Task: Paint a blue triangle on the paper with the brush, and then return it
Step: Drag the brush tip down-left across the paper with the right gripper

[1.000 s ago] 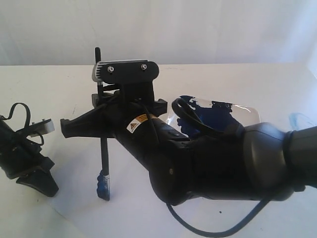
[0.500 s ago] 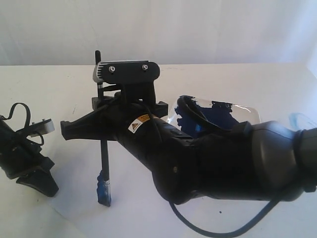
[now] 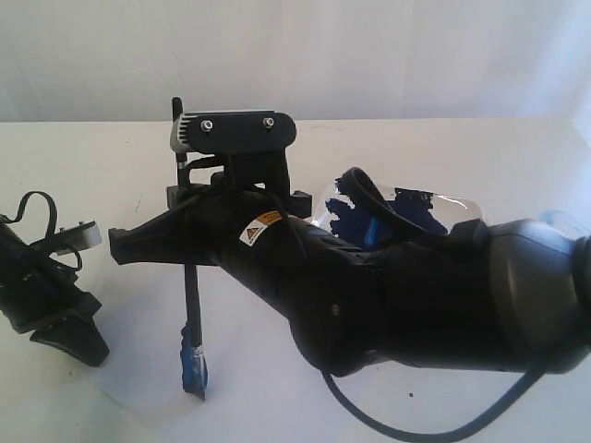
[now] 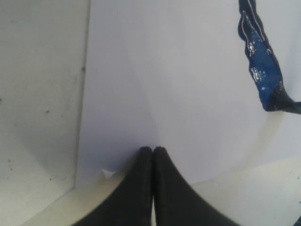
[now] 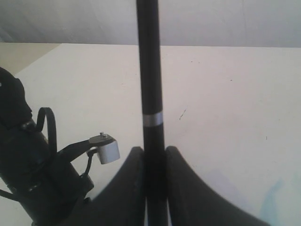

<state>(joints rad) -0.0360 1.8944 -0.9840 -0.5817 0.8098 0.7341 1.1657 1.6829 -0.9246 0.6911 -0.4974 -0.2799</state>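
Observation:
My right gripper [image 3: 189,185] [image 5: 154,151] reaches across to the left of the middle and is shut on the black handle of the brush [image 3: 191,295] [image 5: 150,70], which it holds nearly upright. The blue-stained bristles [image 3: 193,367] [image 4: 261,70] point down, with their tip at the paper [image 3: 138,318] [image 4: 164,70]. At the left, my left gripper [image 3: 72,340] [image 4: 153,149] is shut and empty, its tips at the paper's near edge. Of the blue triangle, only a stroke at the brush is in view.
A glossy plate [image 3: 466,208] with a dark-blue paint blotch [image 3: 406,214] sits behind the right arm. A pale-blue smear [image 3: 556,221] marks the table at far right. A cable [image 3: 406,430] loops below the right arm.
The brush has come down and a little nearer, its bristles now lower on the paper. The right arm has shifted slightly left. The left gripper has not moved.

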